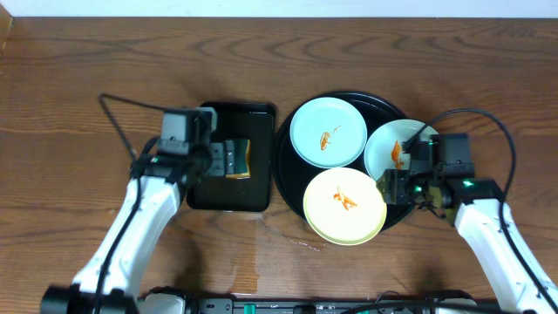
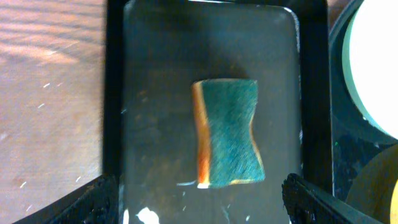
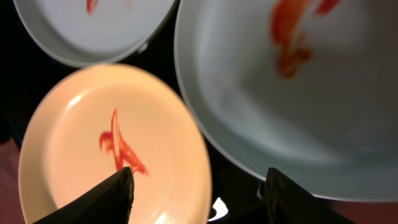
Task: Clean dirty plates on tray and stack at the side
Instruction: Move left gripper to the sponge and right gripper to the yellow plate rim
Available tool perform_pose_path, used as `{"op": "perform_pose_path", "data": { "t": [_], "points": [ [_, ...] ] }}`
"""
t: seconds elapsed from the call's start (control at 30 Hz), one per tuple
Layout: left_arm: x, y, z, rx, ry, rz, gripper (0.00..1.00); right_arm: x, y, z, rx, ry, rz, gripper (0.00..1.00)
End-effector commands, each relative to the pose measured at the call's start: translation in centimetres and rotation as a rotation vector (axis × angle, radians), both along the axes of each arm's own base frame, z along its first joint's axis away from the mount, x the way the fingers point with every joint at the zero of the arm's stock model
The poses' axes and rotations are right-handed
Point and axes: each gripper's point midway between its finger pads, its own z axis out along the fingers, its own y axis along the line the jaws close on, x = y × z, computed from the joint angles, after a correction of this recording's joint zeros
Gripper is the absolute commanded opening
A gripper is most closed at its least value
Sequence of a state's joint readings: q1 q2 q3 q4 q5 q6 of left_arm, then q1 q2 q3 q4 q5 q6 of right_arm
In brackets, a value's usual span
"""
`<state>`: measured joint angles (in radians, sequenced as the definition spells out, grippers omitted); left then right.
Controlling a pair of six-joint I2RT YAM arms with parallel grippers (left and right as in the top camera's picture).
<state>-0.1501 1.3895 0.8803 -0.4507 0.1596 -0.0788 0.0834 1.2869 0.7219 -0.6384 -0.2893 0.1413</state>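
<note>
On the round tray (image 1: 284, 179), the yellow plate (image 1: 344, 207) lies at 6 o'clock. The right fingers (image 3: 112, 199) hang parted and empty over its 2 o'clock rim, probably to lift it. A smeared blue plate (image 1: 388, 146) sits at 3, another blue plate (image 1: 328, 133) at 11. Off the tray's 9 o'clock side, the left fingers (image 2: 99, 202) spread wide over the sponge (image 2: 229, 132) in its rectangular tray (image 2: 115, 93), poised to take it.

The left arm (image 1: 139, 218) enters from 7 o'clock, left gripper (image 1: 227, 159) fingers spread wide; the right arm (image 1: 497, 240) from 5 o'clock, right gripper (image 1: 388, 187) fingers apart
</note>
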Motion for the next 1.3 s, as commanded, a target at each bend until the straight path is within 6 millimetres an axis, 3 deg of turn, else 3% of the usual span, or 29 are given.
{"op": "perform_pose_path", "data": {
  "t": [0.0, 0.17, 0.27, 0.37, 0.53, 0.8, 1.0, 1.17, 1.27],
  "points": [
    [1.1, -1.3, -0.5, -0.015, 0.017, -0.021, 0.85, -0.8, 0.7, -1.3, 0.003, 0.057, 0.006, 0.65],
    [1.4, -3.3, -2.5, -0.012, 0.046, -0.074, 0.85, -1.1, 0.0, -3.1, -0.034, 0.131, -0.048, 0.63],
    [1.3, -4.3, -3.6, -0.007, 0.064, -0.100, 0.83, -1.4, -0.1, -4.0, -0.034, 0.173, -0.060, 0.57],
    [1.0, -4.6, -4.7, 0.000, 0.093, -0.112, 0.80, -1.7, 0.0, -4.8, -0.035, 0.207, -0.058, 0.46],
    [1.0, -4.6, -6.3, 0.011, 0.127, -0.112, 0.78, -1.8, 0.0, -5.4, -0.037, 0.223, -0.058, 0.45],
    [1.4, -4.6, -6.8, 0.016, 0.123, -0.109, 0.75, -1.6, 0.0, -5.4, -0.034, 0.216, -0.057, 0.43],
    [1.6, -3.8, -6.9, 0.060, 0.117, -0.087, 0.58, -1.4, 1.6, -4.8, 0.060, 0.211, -0.030, 0.42],
    [1.6, -3.7, -7.0, 0.064, 0.116, -0.086, 0.56, -1.5, 2.0, -4.7, 0.080, 0.213, -0.024, 0.40],
    [1.6, -3.7, -7.0, 0.064, 0.117, -0.086, 0.49, -1.7, 2.0, -4.7, 0.079, 0.221, -0.024, 0.40]
  ]
}}
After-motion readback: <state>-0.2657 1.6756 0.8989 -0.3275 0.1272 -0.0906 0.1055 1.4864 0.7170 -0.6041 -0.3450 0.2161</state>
